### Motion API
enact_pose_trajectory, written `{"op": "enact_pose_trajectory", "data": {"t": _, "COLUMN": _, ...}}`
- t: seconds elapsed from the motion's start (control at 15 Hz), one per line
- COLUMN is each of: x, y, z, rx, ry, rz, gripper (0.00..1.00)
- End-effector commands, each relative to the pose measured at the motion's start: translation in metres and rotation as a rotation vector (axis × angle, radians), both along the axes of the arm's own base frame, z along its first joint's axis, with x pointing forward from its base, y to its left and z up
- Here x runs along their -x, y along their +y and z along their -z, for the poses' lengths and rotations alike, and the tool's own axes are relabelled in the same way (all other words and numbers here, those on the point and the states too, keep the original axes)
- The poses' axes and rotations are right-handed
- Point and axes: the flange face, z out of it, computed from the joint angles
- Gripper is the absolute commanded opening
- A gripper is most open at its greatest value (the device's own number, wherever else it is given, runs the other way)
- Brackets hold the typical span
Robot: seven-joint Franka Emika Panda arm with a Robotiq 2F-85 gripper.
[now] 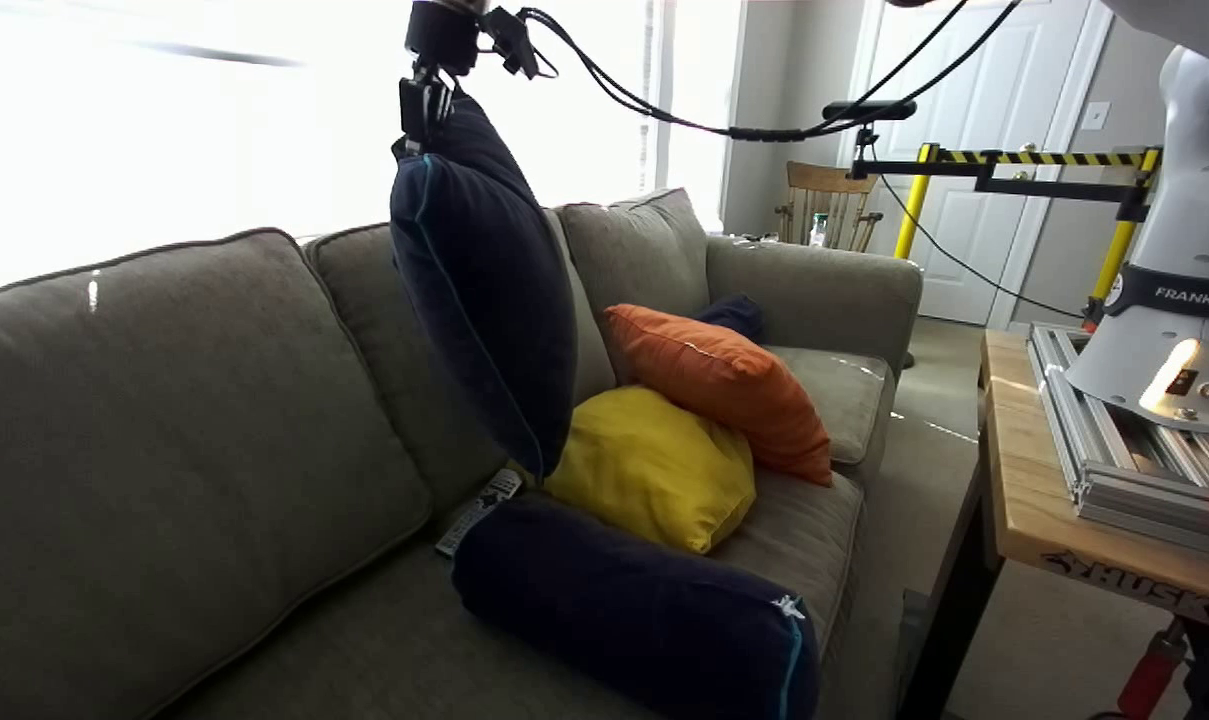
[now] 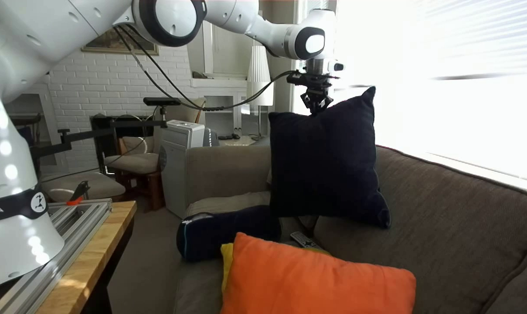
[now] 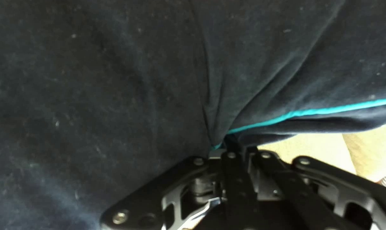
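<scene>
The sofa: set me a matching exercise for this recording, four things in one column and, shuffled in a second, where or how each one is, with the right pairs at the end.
Things
1. remote
2. square pillow
3. orange pillow
4. bolster

Places and states
A. beyond the yellow pillow, seen from the bolster
B. navy, lying on the seat
C. on the seat, near one end of the bolster
D. held up by the gripper

Right pairs: 1-C, 2-D, 3-A, 4-B
</scene>
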Motion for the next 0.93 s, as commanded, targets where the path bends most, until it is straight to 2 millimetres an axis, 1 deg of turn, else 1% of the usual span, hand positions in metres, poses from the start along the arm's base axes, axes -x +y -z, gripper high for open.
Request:
{"op": "enact_pose_trajectory", "data": {"t": 0.0, "x": -0.008, "y": -0.003, "z": -0.008, "rx": -0.019, "ry": 0.007, "rz": 0.015, "gripper": 0.31}}
{"op": "enact_pose_trajectory", "data": {"t": 0.07, "x": -0.009, "y": -0.006, "z": -0.005, "rx": -0.024, "ry": 0.014, "rz": 0.017, "gripper": 0.32}}
{"op": "enact_pose_trajectory", "data": {"t": 0.13, "x": -0.010, "y": -0.008, "z": -0.006, "rx": -0.023, "ry": 0.013, "rz": 0.022, "gripper": 0.37}}
{"op": "enact_pose_trajectory", "data": {"t": 0.27, "x": -0.010, "y": -0.009, "z": -0.010, "rx": -0.017, "ry": 0.015, "rz": 0.030, "gripper": 0.51}}
{"op": "enact_pose_trajectory", "data": {"t": 0.47, "x": -0.010, "y": -0.015, "z": -0.020, "rx": -0.002, "ry": 0.028, "rz": 0.091, "gripper": 0.71}}
{"op": "enact_pose_trajectory", "data": {"t": 0.6, "x": -0.008, "y": -0.023, "z": -0.026, "rx": 0.044, "ry": 0.042, "rz": 0.131, "gripper": 0.85}}
{"op": "enact_pose_trajectory", "data": {"t": 0.67, "x": -0.008, "y": -0.019, "z": -0.019, "rx": 0.011, "ry": 0.029, "rz": 0.085, "gripper": 0.68}}
{"op": "enact_pose_trajectory", "data": {"t": 0.8, "x": -0.009, "y": -0.024, "z": -0.022, "rx": 0.023, "ry": 0.037, "rz": 0.105, "gripper": 0.83}}
{"op": "enact_pose_trajectory", "data": {"t": 0.87, "x": -0.009, "y": -0.025, "z": -0.022, "rx": 0.024, "ry": 0.037, "rz": 0.107, "gripper": 0.85}}
